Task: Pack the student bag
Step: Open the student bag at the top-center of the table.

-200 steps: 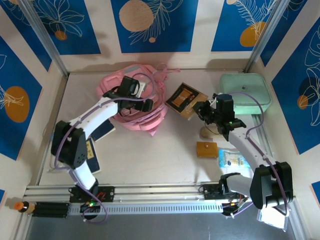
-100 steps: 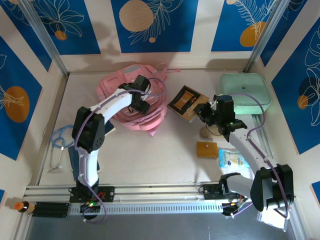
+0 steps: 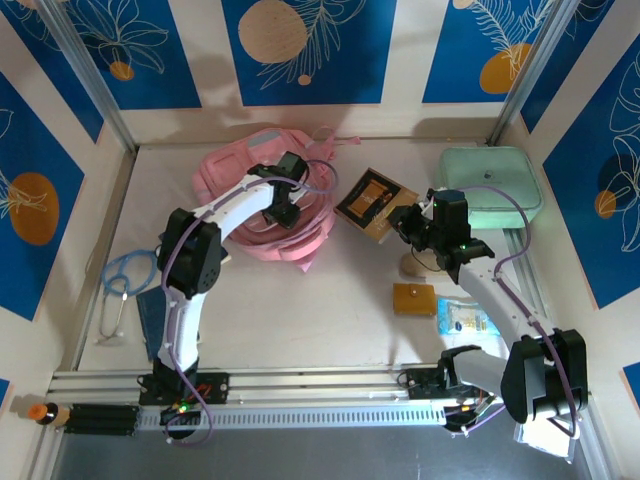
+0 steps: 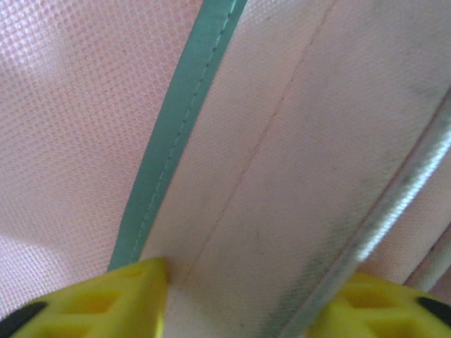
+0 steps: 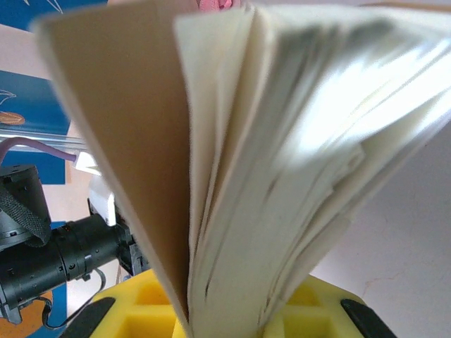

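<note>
grip check first: right gripper (image 5: pixel 232 299) is clamped on a thick brown-covered paper book (image 3: pixel 372 200), pages fanning out above it. left gripper (image 4: pixel 239 285) is pressed onto the big soft pink fabric student bag (image 3: pixel 235 175) right under it, with a fold and teal piping (image 4: pixel 176 134) between its yellow fingers (image 4: pixel 106 303). can't tell if it's pinching. looks like the open-the-bag step. next it'd need the mouth lifted so the book can slide in. cover print's too small to read.
</note>
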You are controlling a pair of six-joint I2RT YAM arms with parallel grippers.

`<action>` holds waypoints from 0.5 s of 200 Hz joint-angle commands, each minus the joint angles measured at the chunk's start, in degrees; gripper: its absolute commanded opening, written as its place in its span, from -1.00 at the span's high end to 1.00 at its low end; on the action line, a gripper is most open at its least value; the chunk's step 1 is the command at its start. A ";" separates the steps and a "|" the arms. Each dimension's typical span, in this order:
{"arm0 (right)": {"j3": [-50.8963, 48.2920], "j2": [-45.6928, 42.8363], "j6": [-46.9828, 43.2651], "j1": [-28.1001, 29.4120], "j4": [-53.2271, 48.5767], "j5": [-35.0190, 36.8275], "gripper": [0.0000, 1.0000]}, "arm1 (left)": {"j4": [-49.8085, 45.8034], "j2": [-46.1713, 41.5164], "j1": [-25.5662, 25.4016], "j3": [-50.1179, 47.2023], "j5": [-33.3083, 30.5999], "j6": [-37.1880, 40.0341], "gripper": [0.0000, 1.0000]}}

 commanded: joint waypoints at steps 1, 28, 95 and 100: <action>-0.29 -2.32 -0.06 0.31 4.71 -1.12 0.94 | -1.52 -1.69 -0.17 1.56 -2.01 0.04 0.28; -0.30 -2.63 -0.57 0.24 4.11 -0.76 0.94 | -1.69 -3.54 -0.19 1.65 -2.45 -0.14 0.60; 0.83 -7.22 -5.63 -2.39 -1.11 0.45 0.92 | -1.33 -9.78 -0.36 2.06 -2.70 -1.03 1.00; 0.76 -7.48 -5.88 -2.54 -1.17 0.21 0.92 | -1.61 -10.13 -0.44 2.55 -2.86 -1.00 1.00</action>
